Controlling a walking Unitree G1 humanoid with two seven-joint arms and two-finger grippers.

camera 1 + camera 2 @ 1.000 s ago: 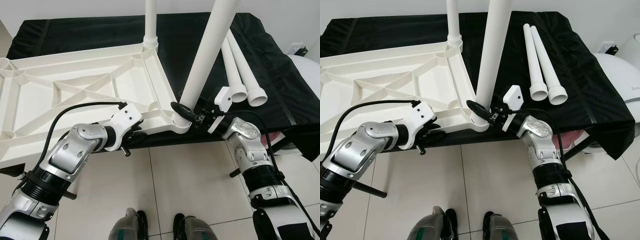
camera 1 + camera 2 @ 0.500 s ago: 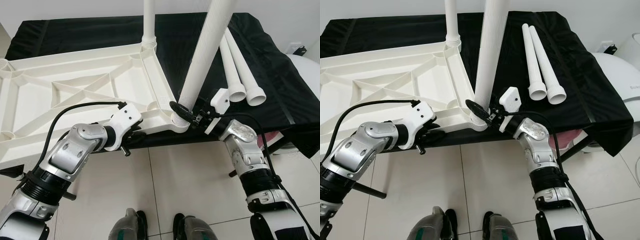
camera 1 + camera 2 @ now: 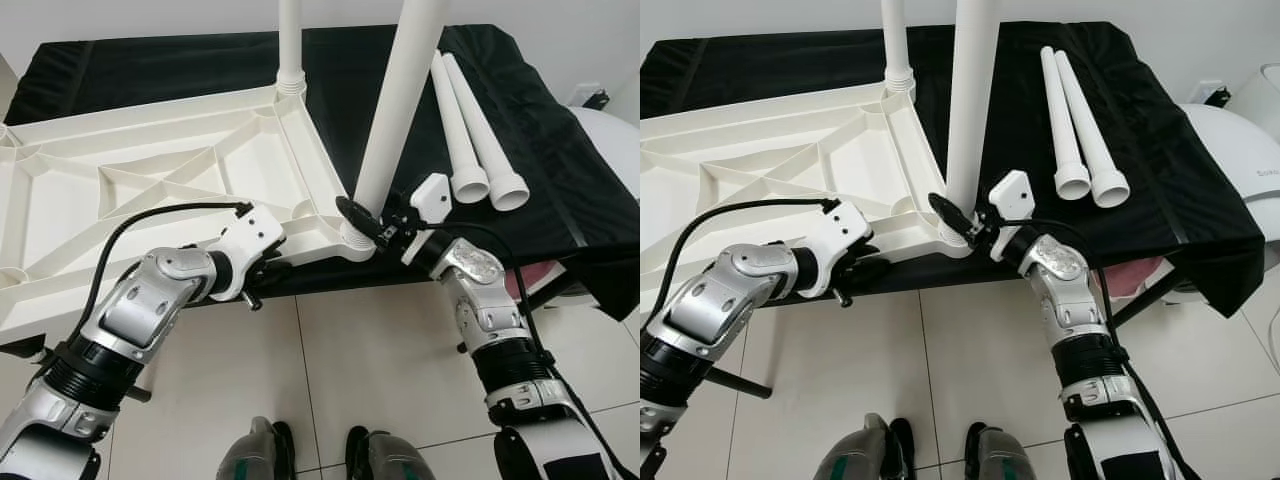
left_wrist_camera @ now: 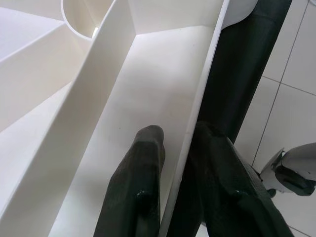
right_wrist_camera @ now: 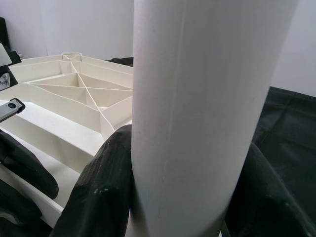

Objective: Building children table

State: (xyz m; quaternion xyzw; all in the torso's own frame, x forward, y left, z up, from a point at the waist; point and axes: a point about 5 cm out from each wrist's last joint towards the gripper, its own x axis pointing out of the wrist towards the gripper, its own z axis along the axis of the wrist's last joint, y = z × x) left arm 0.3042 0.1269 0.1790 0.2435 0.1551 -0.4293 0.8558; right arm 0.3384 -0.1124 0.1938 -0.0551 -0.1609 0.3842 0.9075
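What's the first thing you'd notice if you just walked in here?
A big white table top lies upside down on a black-covered bench, with two white legs already pointing straight up. The right gripper squeezes the near corner leg at its base, while the left gripper pinches the table top's front edge. Two spare legs lie side by side on the black cover to the right.

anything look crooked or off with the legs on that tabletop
Yes: the near-corner leg, gripped low by the right gripper, leans right, while the far leg stands nearly plumb. The left gripper pinches the tabletop rim.
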